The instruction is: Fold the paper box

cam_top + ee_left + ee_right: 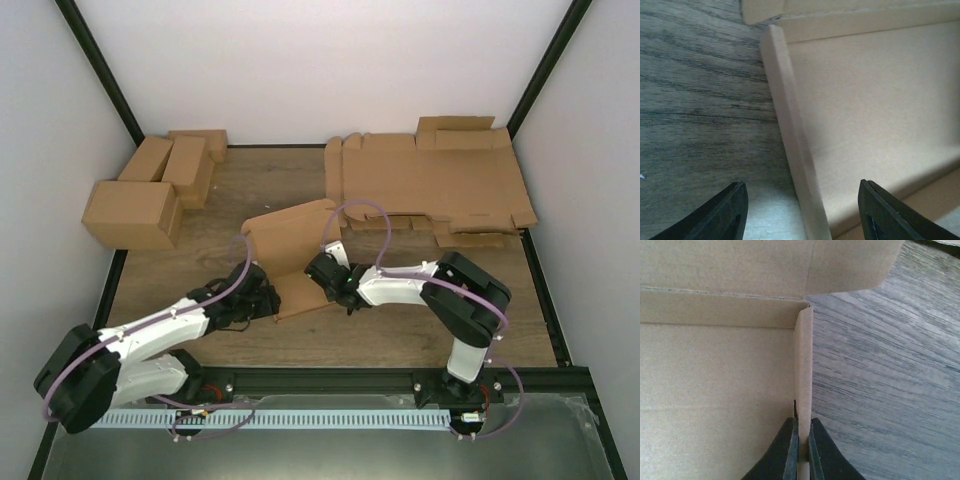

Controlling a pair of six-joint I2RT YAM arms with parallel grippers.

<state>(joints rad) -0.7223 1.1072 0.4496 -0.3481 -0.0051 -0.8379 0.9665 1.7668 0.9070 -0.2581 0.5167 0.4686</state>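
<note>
The paper box [290, 245] is a plain brown half-folded piece in the middle of the table, its back panel raised. My left gripper [262, 298] is open at the box's left side. In the left wrist view its fingers [730, 210] straddle the folded-up left side wall [790, 130] without touching it. My right gripper [335, 285] is at the box's right side. In the right wrist view it [802, 447] is shut on the upright right side wall [803, 365], with the box floor [715, 400] to its left.
A thick pile of flat brown sheets [430, 185] lies at the back right. Several finished brown boxes [150, 190] stand at the back left. Black frame posts line the table's sides, and a metal rail runs along the near edge.
</note>
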